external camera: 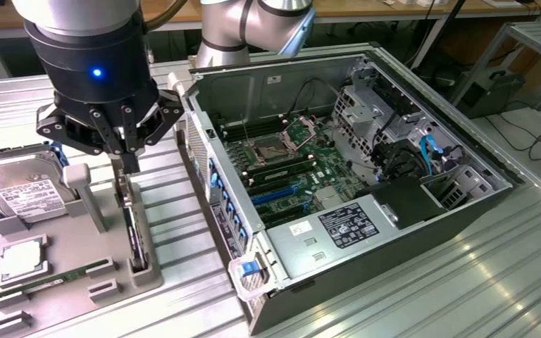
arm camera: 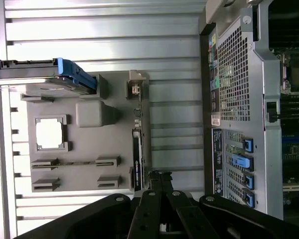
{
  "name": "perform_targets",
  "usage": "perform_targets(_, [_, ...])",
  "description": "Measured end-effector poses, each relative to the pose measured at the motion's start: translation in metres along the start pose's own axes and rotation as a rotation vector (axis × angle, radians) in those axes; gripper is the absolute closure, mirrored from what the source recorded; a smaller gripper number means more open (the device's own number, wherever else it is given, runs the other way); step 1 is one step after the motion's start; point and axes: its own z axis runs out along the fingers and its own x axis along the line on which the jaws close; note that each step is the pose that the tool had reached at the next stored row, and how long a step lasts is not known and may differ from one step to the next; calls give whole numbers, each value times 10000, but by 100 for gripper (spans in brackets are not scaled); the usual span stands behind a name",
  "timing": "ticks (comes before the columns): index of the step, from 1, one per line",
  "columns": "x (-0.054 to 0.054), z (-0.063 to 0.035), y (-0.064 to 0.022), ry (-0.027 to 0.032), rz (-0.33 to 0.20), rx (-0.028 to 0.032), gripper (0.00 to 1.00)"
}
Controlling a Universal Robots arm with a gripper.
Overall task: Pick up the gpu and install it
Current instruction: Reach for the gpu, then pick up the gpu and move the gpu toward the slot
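Note:
The gpu [external camera: 135, 232] stands on its long edge in a slot along the side of the grey holder tray [external camera: 73, 243] that faces the computer case. It is a thin black card [arm camera: 136, 149]. My gripper [external camera: 130, 166] hangs just above one end of the card, fingers pressed together and empty. In the wrist view the shut fingertips of the gripper [arm camera: 159, 175] sit slightly to the case side of the card, apart from it.
The tray [arm camera: 89, 149] also carries a hard drive [external camera: 22, 186], a square processor [external camera: 22, 257], a memory stick [external camera: 54, 278] and a grey post [external camera: 81, 197]. The open computer case [external camera: 346, 176] lies at the exterior view's right, with blue slots [external camera: 275, 191] on its motherboard.

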Motion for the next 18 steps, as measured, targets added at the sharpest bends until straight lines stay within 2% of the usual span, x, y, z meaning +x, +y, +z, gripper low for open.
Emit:
perform_targets(8, [102, 15, -3, 61, 3, 2, 89])
perform_targets(18, [104, 15, -3, 63, 3, 2, 89])
